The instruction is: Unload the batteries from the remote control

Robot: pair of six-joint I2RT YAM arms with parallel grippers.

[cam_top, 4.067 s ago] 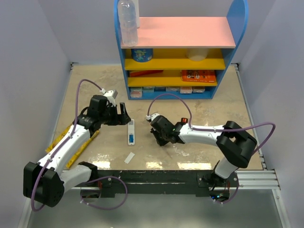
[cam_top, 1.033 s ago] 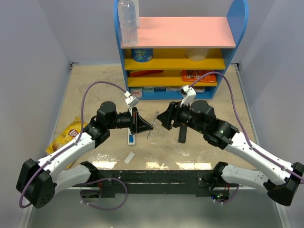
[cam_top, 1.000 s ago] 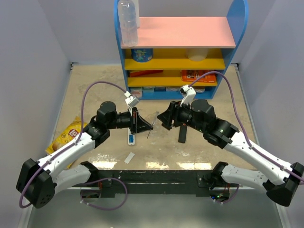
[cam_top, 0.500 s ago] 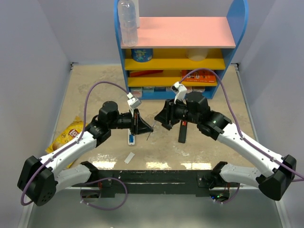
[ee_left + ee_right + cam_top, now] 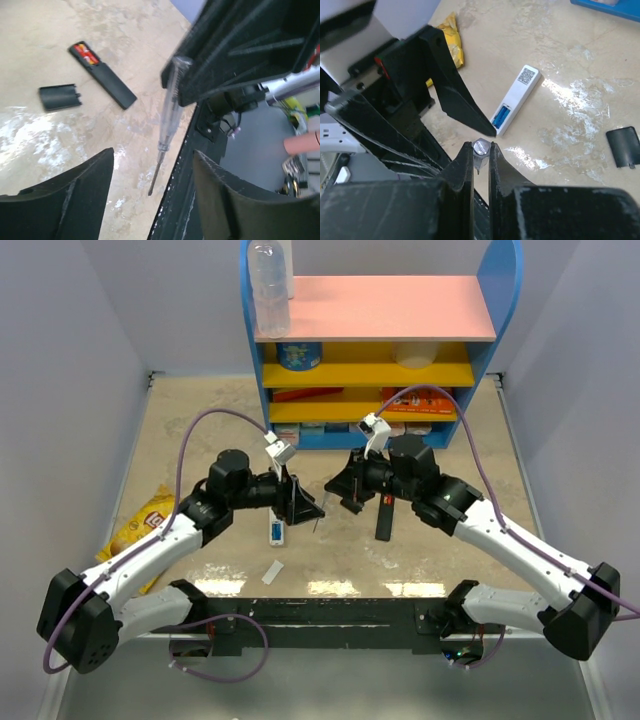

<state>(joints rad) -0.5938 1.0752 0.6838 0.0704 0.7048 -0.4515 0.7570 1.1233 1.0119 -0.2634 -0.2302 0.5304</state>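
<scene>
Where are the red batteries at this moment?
In the left wrist view, upper left: the red batteries sit in the open end of the black remote lying on the table, with a loose black cover just beside it.

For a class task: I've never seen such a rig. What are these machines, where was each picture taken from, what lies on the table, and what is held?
These are two robot arms bolted to a table, each ending in two jaws. One picture looks down from above; the other two come from a camera on each wrist. On the table lie a white remote showing a blue battery, a black remote showing red batteries, a white cover, a black cover and a yellow snack bag. The right arm's jaws are shut on a thin clear tool; the left arm's jaws stand open around it.
</scene>
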